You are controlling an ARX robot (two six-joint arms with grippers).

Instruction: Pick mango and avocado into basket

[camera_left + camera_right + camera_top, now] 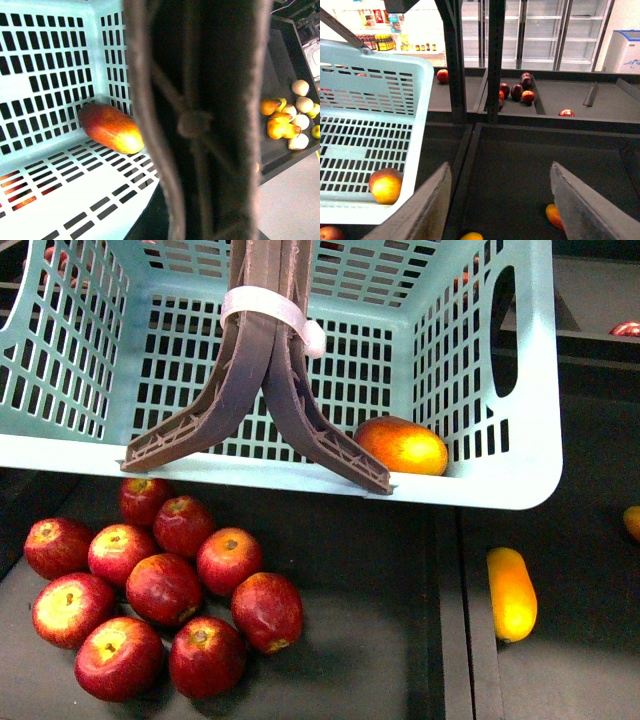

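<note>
The basket (537, 390) fills the upper front view: light turquoise plastic, slotted lattice walls, an oval cutout in its right wall, and a broad smooth rim overhanging the dark matte shelf tray (380, 620). Its brown ribbed handle (255, 360) splits into two arched legs meeting the near rim, bound above by a white tie (270, 310).

In the left wrist view the handle (200, 120) is a blurred dark band across the middle, and no left gripper fingers can be made out.

Only the right wrist view shows the right gripper (500, 170). Its two flat grey fingers (427, 210) are spread wide with nothing between them, above tray floor beside the basket's outer wall (422, 100).

Ten glossy red apples (160, 590) cluster below the basket's near rim.

The mango (402, 445), a smooth oval going from red to orange-yellow, lies on the basket floor in the near right corner, against the wall (111, 127).

A slim yellow fruit (511, 593) lies alone past a tray divider, with open floor around it.

Yellow-green pears (280, 125) appear only in the left wrist view, and dark red fruits (517, 91) in a rear compartment only in the right.
</note>
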